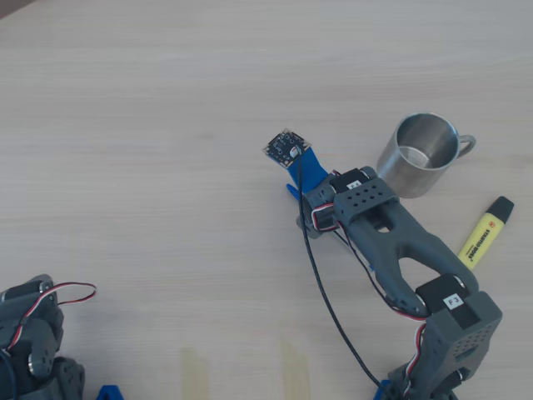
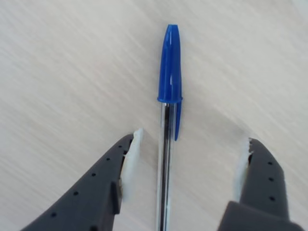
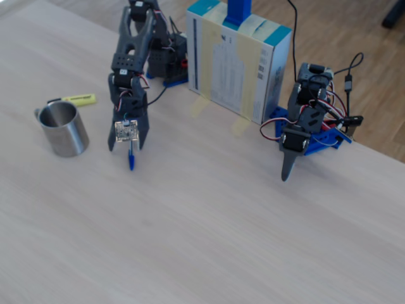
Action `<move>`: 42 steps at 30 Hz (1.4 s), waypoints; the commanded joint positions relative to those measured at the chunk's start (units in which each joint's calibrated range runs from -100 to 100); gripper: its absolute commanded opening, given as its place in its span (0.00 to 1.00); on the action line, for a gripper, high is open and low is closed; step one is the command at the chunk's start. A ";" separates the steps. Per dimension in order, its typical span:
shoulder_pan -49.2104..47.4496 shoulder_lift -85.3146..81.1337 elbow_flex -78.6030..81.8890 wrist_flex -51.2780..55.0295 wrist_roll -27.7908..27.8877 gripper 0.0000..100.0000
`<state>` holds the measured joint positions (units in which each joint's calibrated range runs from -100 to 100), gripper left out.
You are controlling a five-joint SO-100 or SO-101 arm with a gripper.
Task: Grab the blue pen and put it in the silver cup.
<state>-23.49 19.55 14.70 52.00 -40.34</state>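
Wrist view: gripper (image 2: 190, 161) spread wide, straddling the blue pen (image 2: 169, 120) flat on the table (image 2: 57, 72); silver cup (image 3: 62, 128) stands nearby.

Hobby robotics bench, likely office or lab room. Evidence: pale wood-grain tabletop (image 3: 209, 228); two small 3D-printed servo arms, working arm (image 3: 131, 69) plus idle second arm (image 3: 302, 130), with exposed servo wires. Cardboard box (image 3: 237, 66) taped to table edge with masking tape, serving as makeshift mount for blue post. Bare circuit-board camera (image 1: 284, 148) on wrist. Desk items: yellow highlighter (image 1: 485, 232), steel mug (image 1: 419, 153). Wood-plank floor (image 3: 354, 38) beyond table in fixed view.
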 commanded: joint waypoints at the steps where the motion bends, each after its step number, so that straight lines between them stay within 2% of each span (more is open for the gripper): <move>1: -1.20 0.23 -0.41 -0.30 -0.34 0.31; 19: -2.60 2.06 -0.50 0.38 -0.45 0.31; 21: -2.60 2.06 -0.41 0.38 -1.17 0.28; 24: -2.51 2.06 -0.41 1.41 -2.68 0.19; 31: -2.42 2.06 -0.32 1.93 -3.20 0.17; 37: -2.16 2.06 -0.32 1.93 -3.25 0.09; 42: -2.07 2.06 -0.32 1.93 -3.25 0.08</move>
<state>-25.59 21.05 13.62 53.51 -43.31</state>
